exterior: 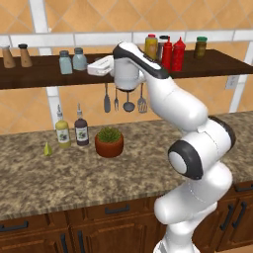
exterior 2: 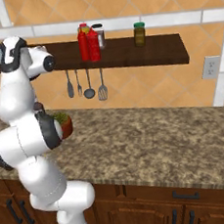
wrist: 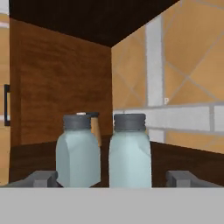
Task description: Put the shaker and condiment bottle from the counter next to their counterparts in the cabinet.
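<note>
- While the end effector (wrist: 112, 179) sits level with the cabinet (exterior: 44, 74), its two dark fingertips (wrist: 43, 178) stand wide apart with nothing clamped, both pale shakers standing in the gap just beyond them.
- On the bench (exterior: 59, 173), near its back edge, stand a yellow-green oil bottle (exterior: 62, 131), a dark bottle (exterior: 81, 129), a potted plant (exterior: 109, 142) and a small green fruit (exterior: 47, 149).
- Four utensils (exterior: 123, 99) hang on the orange tiles under the cabinet, partly behind the arm.
- On the cabinet's left half, the shaker (exterior: 79, 59) and its near-twin (exterior: 65, 62) stand side by side, just beside the white hand; I cannot tell which is which.
- Further left stand two brown wooden shakers (exterior: 16, 55).
- Towards the cabinet's right end, the condiment bottle (exterior: 178, 55) touches the slimmer red bottle (exterior: 167, 54); a yellow bottle (exterior: 151, 46) and a green-capped jar (exterior: 200, 47) stand near them.
- A grey-capped container behind the red pair is mostly hidden.
</note>
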Available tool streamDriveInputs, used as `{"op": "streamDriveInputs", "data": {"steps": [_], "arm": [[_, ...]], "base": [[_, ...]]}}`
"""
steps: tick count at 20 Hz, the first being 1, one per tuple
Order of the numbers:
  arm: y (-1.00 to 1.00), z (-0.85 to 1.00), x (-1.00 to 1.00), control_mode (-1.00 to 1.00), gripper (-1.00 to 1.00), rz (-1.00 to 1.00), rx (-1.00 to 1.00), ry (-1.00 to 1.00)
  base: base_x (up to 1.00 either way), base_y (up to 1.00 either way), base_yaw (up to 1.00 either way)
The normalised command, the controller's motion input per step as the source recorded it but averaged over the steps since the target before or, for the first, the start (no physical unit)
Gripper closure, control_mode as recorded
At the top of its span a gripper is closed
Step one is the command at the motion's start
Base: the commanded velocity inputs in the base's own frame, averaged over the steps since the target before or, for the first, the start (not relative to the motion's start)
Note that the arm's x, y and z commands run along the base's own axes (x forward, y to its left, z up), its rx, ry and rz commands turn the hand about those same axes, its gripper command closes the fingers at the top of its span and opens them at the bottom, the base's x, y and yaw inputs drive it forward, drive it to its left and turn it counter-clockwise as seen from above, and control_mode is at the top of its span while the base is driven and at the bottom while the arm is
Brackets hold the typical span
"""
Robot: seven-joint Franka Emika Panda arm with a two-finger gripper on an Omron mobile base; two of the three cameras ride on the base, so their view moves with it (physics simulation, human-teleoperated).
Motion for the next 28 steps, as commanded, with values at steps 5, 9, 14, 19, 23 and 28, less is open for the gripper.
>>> {"op": "streamDriveInputs", "data": {"steps": [5, 9, 14, 19, 23, 28], "arm": [[-0.26, -0.25, -0.67, -1.00, -1.00, -0.02, 0.15, 0.28], [-0.35, -0.31, -0.77, -1.00, -1.00, 0.00, 0.14, 0.29], [-0.45, -0.37, -0.90, -1.00, -1.00, 0.00, 0.14, 0.23], [-0.45, -0.45, -0.95, -1.00, -1.00, 0.00, 0.13, 0.19], [-0.40, -0.56, -0.93, -1.00, -1.00, 0.00, 0.10, 0.19], [-0.40, -0.65, -0.86, -1.00, -1.00, 0.00, 0.07, 0.13]], "base": [[0.00, 0.00, 0.00], [0.00, 0.00, 0.00], [0.00, 0.00, 0.00], [0.00, 0.00, 0.00], [0.00, 0.00, 0.00], [0.00, 0.00, 0.00]]}}
